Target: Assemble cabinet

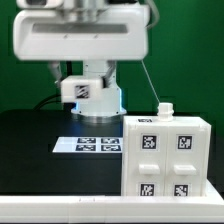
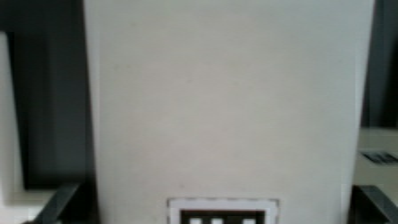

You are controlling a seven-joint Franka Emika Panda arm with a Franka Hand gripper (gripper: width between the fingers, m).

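Note:
The cabinet (image 1: 165,160), a large white box with two tall tagged doors and a small white knob (image 1: 163,108) on top, stands at the front on the exterior view's right. A big white tagged part (image 1: 80,40) hangs high above the table, and in the wrist view it (image 2: 222,100) fills the picture. My gripper (image 2: 217,205) is shut on this part, with a dark finger (image 2: 50,205) on one side and the other finger (image 2: 375,200) on the opposite side. In the exterior view the gripper (image 1: 88,7) is mostly in view near the top edge.
The marker board (image 1: 98,145) lies flat on the black table beside the cabinet, toward the exterior view's left. The arm's white base (image 1: 95,95) stands behind it. A thin cable (image 1: 150,80) runs down toward the cabinet's top.

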